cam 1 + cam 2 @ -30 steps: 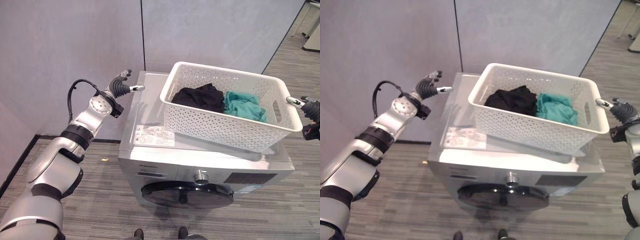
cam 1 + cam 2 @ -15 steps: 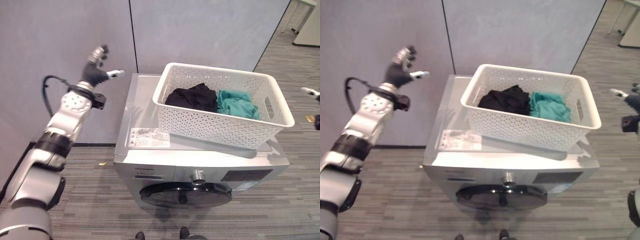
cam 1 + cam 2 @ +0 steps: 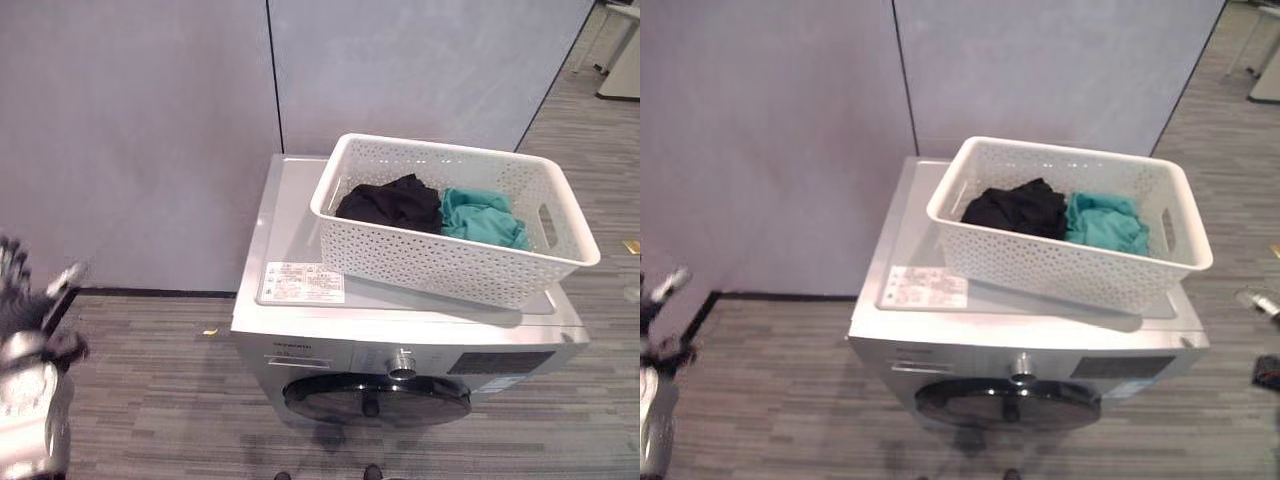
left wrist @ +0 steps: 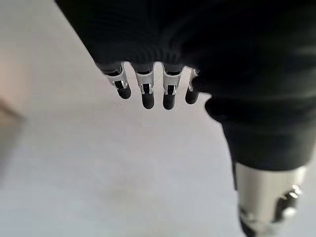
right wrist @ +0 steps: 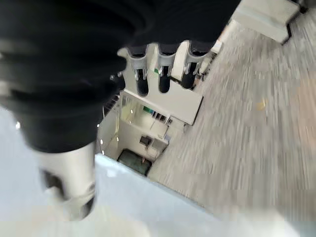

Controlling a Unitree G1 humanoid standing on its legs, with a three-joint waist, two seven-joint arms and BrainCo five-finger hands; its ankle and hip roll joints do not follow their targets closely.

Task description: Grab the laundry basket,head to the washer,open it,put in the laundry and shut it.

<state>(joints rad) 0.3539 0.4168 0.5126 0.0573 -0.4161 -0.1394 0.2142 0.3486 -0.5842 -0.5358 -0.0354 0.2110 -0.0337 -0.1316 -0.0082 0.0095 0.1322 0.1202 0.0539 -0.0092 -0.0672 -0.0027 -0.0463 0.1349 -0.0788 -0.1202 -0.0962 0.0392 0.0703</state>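
Note:
A white perforated laundry basket (image 3: 440, 262) stands on top of the silver washer (image 3: 290, 225), toward its right side. Inside lie a black garment (image 3: 392, 200) and a teal garment (image 3: 482, 215). The washer's round dark door (image 3: 375, 397) is closed, with a knob (image 3: 402, 363) above it. My left hand (image 3: 22, 300) hangs low at the far left, well away from the washer, fingers (image 4: 147, 94) straight and holding nothing. My right hand (image 3: 1258, 299) sits low at the right edge, beside the washer, its fingers (image 5: 160, 69) straight and empty.
A grey partition wall (image 3: 150, 130) rises behind the washer. A label sticker (image 3: 300, 282) lies on the washer's top at front left. A small yellow scrap (image 3: 208, 331) lies on the striped floor left of the washer. White furniture (image 3: 620, 75) stands far right.
My left hand has dropped from raised beside the washer's back left corner to low at the far left. My right hand has sunk from the basket's right end toward the lower right edge.

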